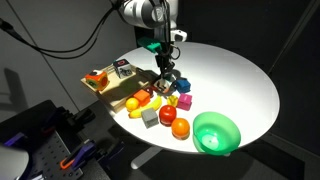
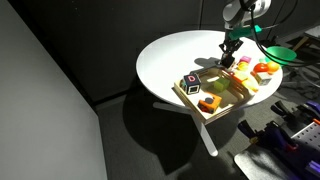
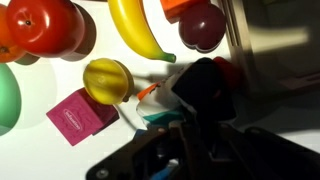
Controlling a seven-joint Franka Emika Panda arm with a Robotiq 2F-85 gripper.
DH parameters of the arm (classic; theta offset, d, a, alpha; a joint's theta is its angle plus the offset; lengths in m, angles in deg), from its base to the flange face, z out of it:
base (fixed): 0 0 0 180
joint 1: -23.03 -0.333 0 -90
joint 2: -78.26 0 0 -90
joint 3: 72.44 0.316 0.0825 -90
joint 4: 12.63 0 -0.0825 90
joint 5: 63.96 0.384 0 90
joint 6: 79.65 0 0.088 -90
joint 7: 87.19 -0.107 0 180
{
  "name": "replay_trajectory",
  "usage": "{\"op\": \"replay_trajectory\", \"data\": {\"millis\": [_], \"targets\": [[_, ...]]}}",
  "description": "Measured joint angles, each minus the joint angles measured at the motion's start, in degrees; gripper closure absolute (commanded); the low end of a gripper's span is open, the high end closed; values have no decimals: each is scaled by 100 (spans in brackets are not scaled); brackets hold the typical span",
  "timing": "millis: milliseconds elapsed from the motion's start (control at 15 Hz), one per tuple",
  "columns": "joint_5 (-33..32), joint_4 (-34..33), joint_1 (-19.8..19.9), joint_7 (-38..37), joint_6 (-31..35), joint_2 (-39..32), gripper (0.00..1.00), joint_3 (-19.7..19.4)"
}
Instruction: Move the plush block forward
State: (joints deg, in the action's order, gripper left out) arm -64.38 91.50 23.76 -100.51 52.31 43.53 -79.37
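The plush block [image 3: 152, 104] is white with teal and orange patches. It lies on the round white table [image 1: 235, 75] among toy foods, and it also shows in an exterior view [image 1: 175, 85]. My gripper [image 1: 165, 74] is raised above the table right over it. In the wrist view the dark fingers [image 3: 203, 92] are close together against the block's right side and hide part of it. The gripper also shows in an exterior view [image 2: 231, 58].
Around the block are a yellow ball [image 3: 107, 78], a magenta block [image 3: 80, 118], a banana [image 3: 140, 30], a red apple [image 3: 45, 25] and a dark red fruit [image 3: 200, 25]. A green bowl [image 1: 215, 132] stands at the table's edge. A wooden tray [image 2: 210, 100] holds a black cube [image 2: 191, 84].
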Motion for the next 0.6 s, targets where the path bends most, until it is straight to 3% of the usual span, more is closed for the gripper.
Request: {"op": "replay_trajectory", "data": {"millis": [600], "targets": [[-15, 140, -173, 28, -766, 952, 96, 168]]}}
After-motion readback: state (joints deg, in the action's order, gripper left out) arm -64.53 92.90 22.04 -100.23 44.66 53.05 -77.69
